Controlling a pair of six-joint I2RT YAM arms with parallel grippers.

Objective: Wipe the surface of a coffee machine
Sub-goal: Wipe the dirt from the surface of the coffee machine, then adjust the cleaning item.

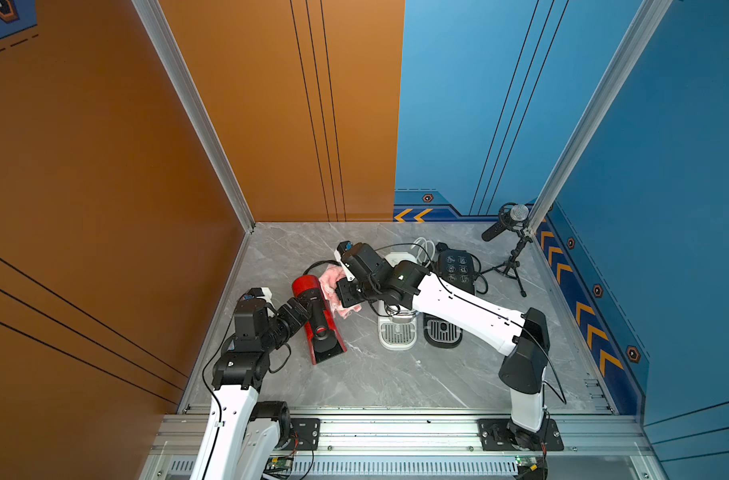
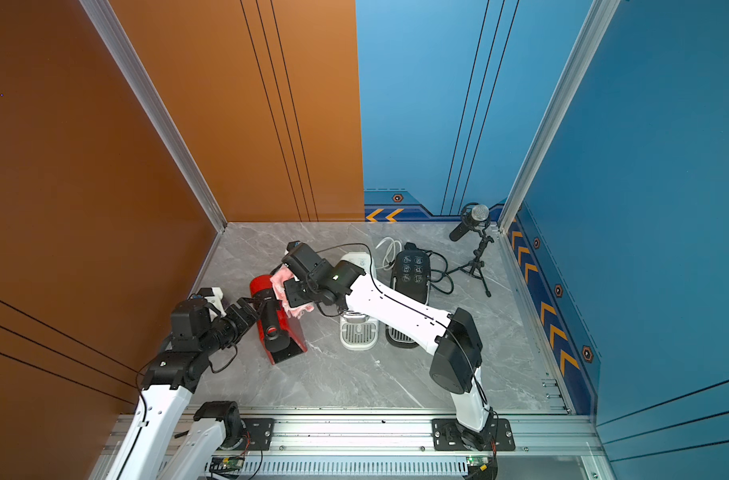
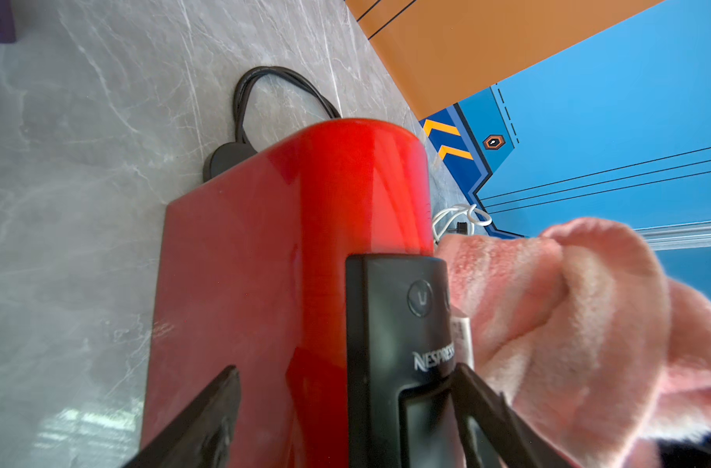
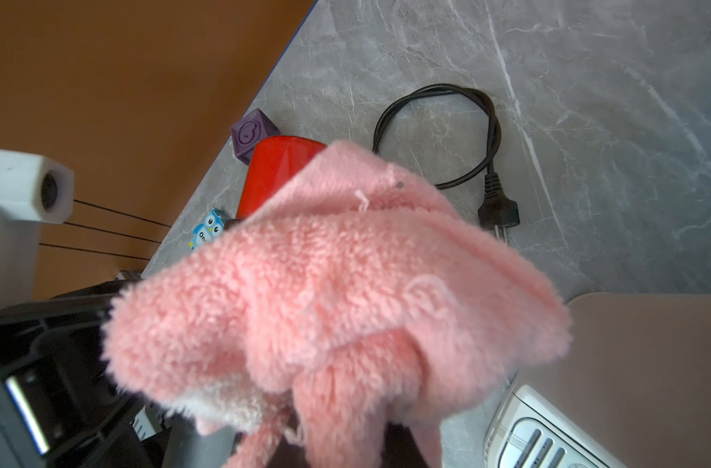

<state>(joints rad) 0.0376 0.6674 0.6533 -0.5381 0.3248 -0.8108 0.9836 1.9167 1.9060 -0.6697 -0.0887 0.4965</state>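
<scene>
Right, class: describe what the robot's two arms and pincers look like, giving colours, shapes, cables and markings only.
Both arms have smooth white shell links and bulky black joint housings. The right arm carries a thin black cable along its white link and a small green light near the wrist. The left arm also has a looping black cable. The left pincer has flat, black, tapering fingers.

- L arm (image 1: 234, 399): white link rises from front rail, elbow bent, black wrist reaching fwd.
- L gripper (image 3: 345, 409): jaws spread wide, black fingers (image 3: 208, 413) well apart.
- R arm (image 1: 466, 311): upright link off front rail, long white forearm slanting across toward L side.
- R gripper (image 1: 341, 291): clamped on pink cloth (image 4: 345, 283), fingertips buried in it.
- Grippers near each other.
</scene>
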